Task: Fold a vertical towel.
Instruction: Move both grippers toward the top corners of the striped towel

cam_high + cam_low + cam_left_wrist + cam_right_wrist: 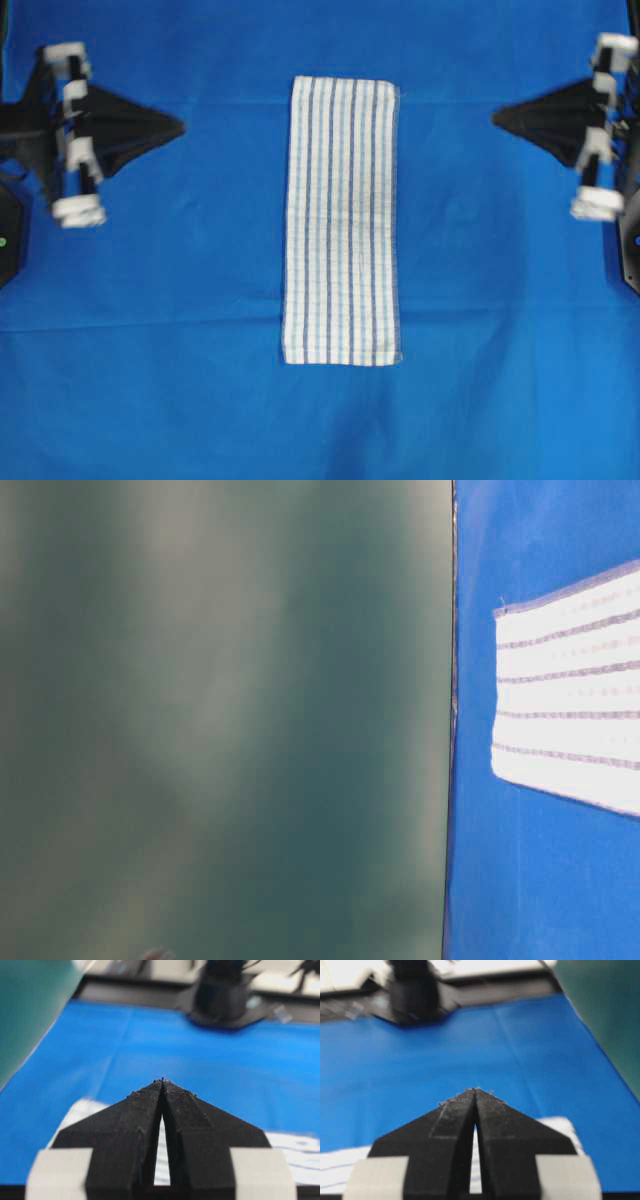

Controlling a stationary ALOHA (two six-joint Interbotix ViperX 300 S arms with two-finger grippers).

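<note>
The towel (pixel 342 220), white with thin light-blue and navy lengthwise stripes, lies flat and unfolded in the middle of the blue tablecloth (pixel 200 300), its long side running from far to near. My left gripper (pixel 180 127) hangs shut at the far left, well apart from the towel and pointing toward it. At the far right my right gripper (pixel 497 117) is shut too, also clear of the cloth. In the left wrist view the closed tips (pixel 162 1081) meet over the towel (pixel 80 1110). The right wrist view shows shut tips (pixel 475 1091) above the towel (pixel 335 1170).
The table-level view shows one end of the towel (pixel 570 710) on the tablecloth (pixel 530 880), beside a blurred green wall (pixel 220 720). The opposite arm's base (pixel 222 995) stands at the table's far edge; the other base (pixel 415 995) shows likewise.
</note>
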